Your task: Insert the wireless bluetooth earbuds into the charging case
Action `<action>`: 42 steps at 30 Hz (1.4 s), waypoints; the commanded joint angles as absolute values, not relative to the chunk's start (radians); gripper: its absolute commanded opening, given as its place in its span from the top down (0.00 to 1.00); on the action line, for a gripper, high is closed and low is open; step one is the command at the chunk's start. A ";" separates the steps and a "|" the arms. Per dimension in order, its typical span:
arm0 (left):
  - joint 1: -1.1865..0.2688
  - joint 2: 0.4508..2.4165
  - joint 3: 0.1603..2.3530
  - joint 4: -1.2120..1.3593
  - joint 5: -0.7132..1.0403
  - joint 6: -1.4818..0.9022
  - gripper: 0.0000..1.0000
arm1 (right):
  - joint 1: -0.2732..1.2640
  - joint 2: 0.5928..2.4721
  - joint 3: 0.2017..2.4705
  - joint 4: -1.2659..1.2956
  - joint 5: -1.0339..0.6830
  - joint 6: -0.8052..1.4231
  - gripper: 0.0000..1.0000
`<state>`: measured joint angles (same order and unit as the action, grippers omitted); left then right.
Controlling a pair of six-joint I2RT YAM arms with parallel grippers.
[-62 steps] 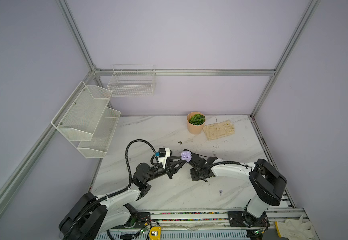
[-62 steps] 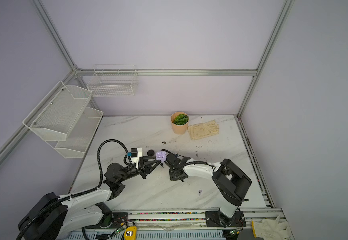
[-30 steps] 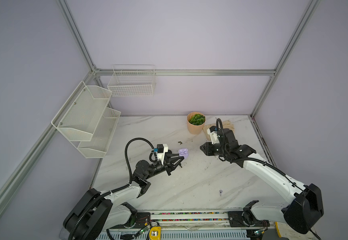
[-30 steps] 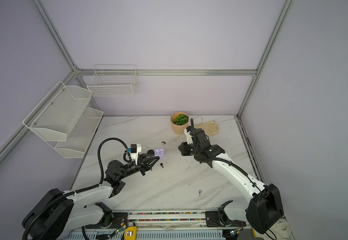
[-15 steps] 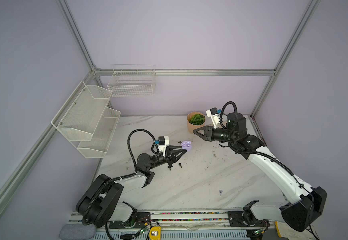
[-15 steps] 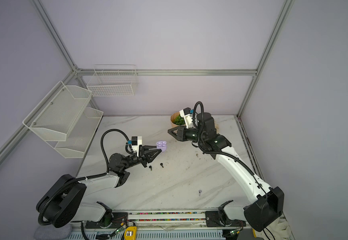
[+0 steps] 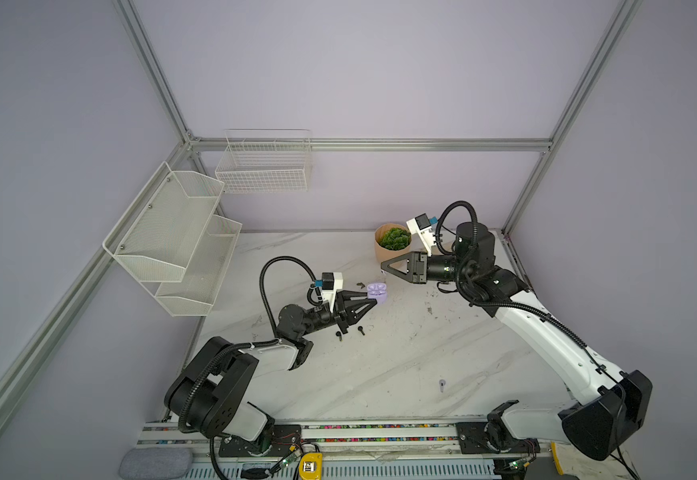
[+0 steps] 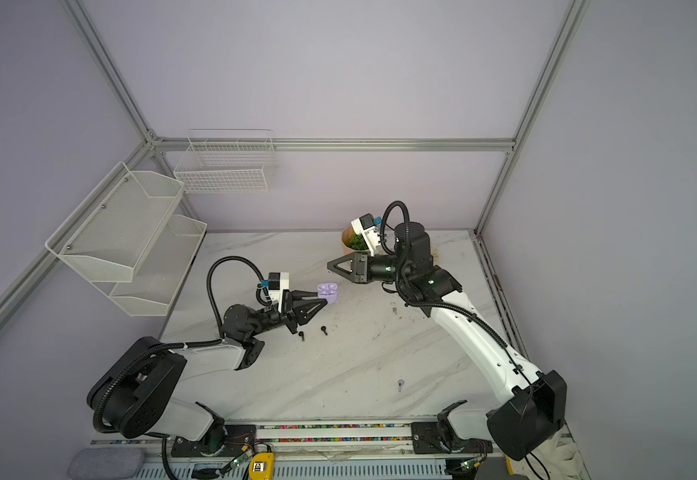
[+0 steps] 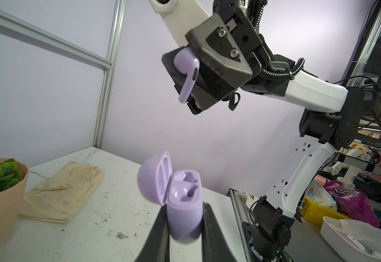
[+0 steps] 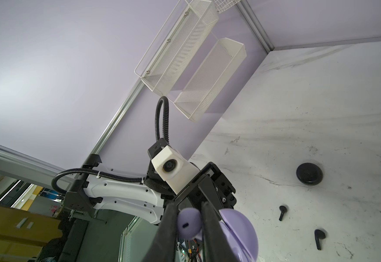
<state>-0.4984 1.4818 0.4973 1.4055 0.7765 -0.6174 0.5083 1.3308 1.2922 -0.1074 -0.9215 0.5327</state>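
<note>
The left tool is pressed on the lower body of the lilac charging case and holds it above the worktop. The lid is swung open and the two sockets are turned toward the other arm. This seems done so that an earbud can go in without the case sliding away. The right tool pinches one lilac earbud by its round head, so the stem stays free and points roughly toward the case (the stem must enter the socket first). The earbud is in the air, apart from the case. Both sockets look empty, although their bottoms are in shadow. Two black earbuds lie on the worktop near a black case. In a top view a small pale piece lies toward the front edge. It is probably the second lilac earbud, but it is too small to be sure. In both top views the pinched earbud cannot be made out.
</note>
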 commanded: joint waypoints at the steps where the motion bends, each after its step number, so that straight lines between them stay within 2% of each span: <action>1: -0.494 1.459 0.579 1.489 0.794 -0.602 1.00 | 0.540 1.350 1.313 -0.065 -0.972 0.535 0.82; 6: -0.494 1.455 0.577 1.490 0.822 -0.597 1.00 | 0.569 1.368 1.304 -0.057 -1.075 0.484 0.85; 10: -0.492 1.439 0.567 1.491 0.854 -0.603 1.00 | 0.569 1.414 1.388 -0.235 -1.143 0.301 0.85; 13: -0.486 1.423 0.556 1.492 0.882 -0.611 1.00 | 0.569 1.422 1.420 -0.273 -1.186 0.244 0.85; 19: -0.471 1.358 0.547 1.489 0.932 -0.617 1.00 | 0.568 1.421 1.431 -0.382 -1.182 0.176 0.85; 27: -0.468 1.367 0.543 1.488 0.938 -0.611 1.00 | 0.572 1.410 1.436 -0.445 -1.169 0.163 0.89; 42: -0.466 1.373 0.543 1.489 0.937 -0.597 1.00 | 0.642 1.420 1.424 -0.393 -1.149 0.230 0.90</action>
<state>-0.4725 1.3754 0.4973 1.4212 0.9543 -0.6163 0.6289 1.4307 1.4158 -0.3923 -1.1362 0.2256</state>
